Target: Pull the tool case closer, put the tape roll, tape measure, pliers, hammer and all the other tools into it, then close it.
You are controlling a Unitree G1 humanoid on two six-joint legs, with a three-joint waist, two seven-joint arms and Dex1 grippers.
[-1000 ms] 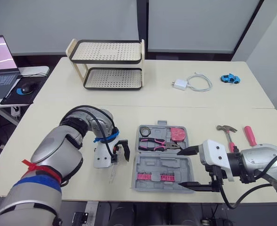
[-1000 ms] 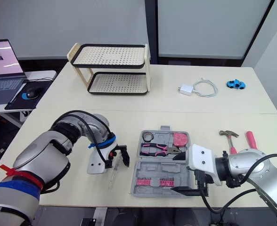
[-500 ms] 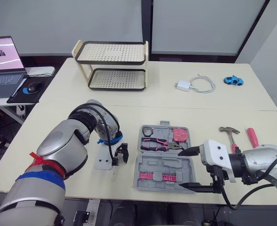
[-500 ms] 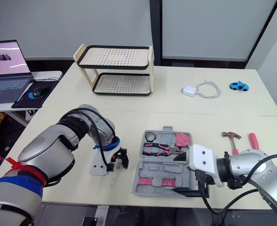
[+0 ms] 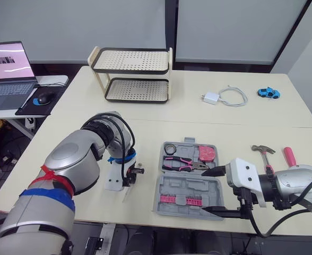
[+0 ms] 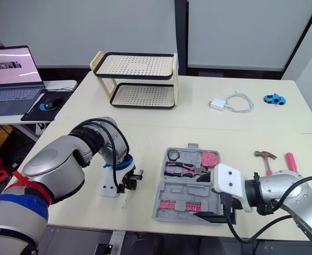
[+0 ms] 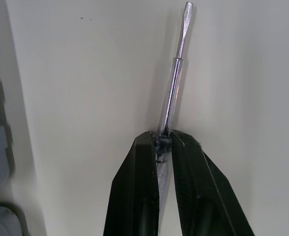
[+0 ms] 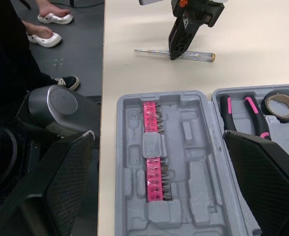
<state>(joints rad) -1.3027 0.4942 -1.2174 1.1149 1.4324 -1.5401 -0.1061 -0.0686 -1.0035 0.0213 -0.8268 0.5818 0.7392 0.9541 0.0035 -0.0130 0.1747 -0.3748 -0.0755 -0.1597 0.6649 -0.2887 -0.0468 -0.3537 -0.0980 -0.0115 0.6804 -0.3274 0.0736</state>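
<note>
- Black fingers of the left gripper (image 7: 162, 142) are seen clamped on the screwdriver (image 7: 173, 83), where its clear handle meets the metal shaft.
- The left arm is bent at the elbow, and its wrist is turned down towards the table (image 5: 145, 127).
- The screwdriver is laid flat on the table, just left of the tool case (image 5: 190, 186).
- The grey case is opened flat; the tape roll (image 5: 170, 149), pliers (image 5: 180, 163) and tape measure (image 5: 209, 153) are held in its far half.
- The right forearm is stretched in from the right, with the right gripper (image 5: 215, 192) spread wide at the case's right edge.
- The hammer (image 5: 262, 154) and a pink-handled tool (image 5: 289, 155) are left on the table, right of the case.
</note>
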